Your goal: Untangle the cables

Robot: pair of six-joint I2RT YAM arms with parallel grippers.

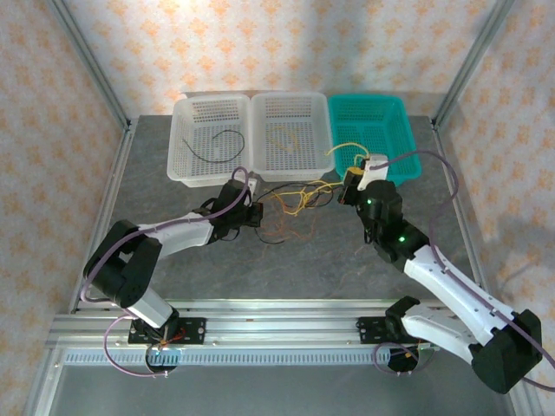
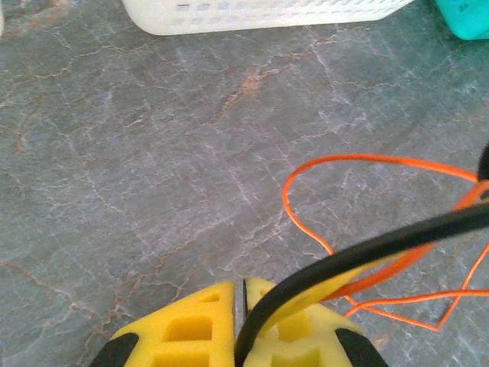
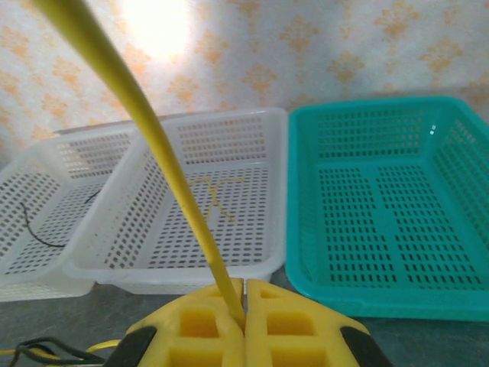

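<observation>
A tangle of thin black, yellow and orange-brown cables [image 1: 293,206] lies on the grey table between my two grippers. My left gripper [image 1: 255,211] is low at the tangle's left end, shut on a black cable [image 2: 367,248] that runs off to the right from its jaws [image 2: 243,284]. An orange cable [image 2: 306,222] loops on the table beyond it. My right gripper [image 1: 347,187] is at the tangle's right end, in front of the baskets. Its jaws [image 3: 245,287] are shut on a yellow cable [image 3: 172,176] that rises up and to the left.
Three baskets stand in a row at the back. The left white basket [image 1: 173,143] holds a black cable [image 1: 217,143]. The middle white basket [image 1: 290,172] holds a yellow cable [image 3: 218,195]. The teal basket [image 1: 408,130] is on the right. Metal frame posts border the table.
</observation>
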